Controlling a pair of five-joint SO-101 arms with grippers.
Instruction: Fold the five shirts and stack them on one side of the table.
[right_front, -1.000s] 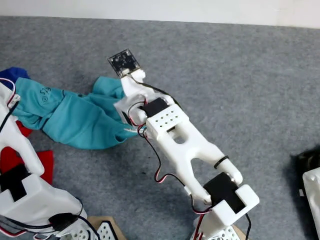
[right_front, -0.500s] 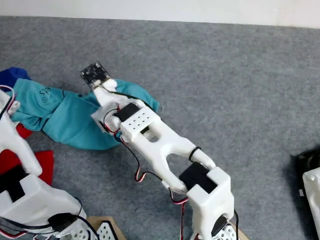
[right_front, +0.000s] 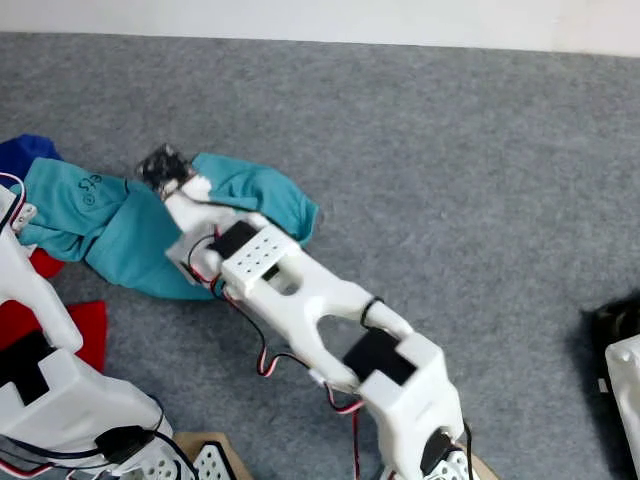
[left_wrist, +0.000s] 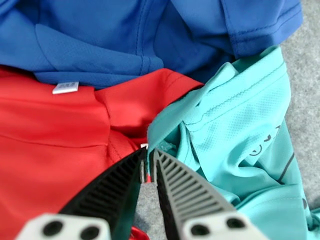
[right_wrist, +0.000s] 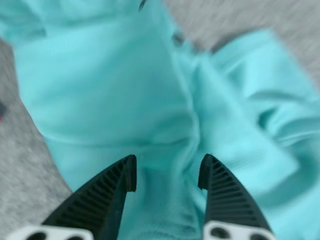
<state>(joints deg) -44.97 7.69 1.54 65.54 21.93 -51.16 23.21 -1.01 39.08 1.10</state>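
Swung leftward since a second ago, from one end of the crumpled teal jersey shirt (right_front: 110, 240) to above its middle, at the left of the grey felt worktop (right_front: 480, 150), right claw (right_wrist: 168, 162) spread just over the cloth. Hold the left claw (left_wrist: 149, 152) pinched on the teal hem beside the red jersey shirt (left_wrist: 60, 135) and dark blue jersey shirt (left_wrist: 125, 35), nip one layer, then draw apart to flatten. Nothing legible on the small white neck tag (left_wrist: 65, 88) or dark chest print (left_wrist: 257, 150).
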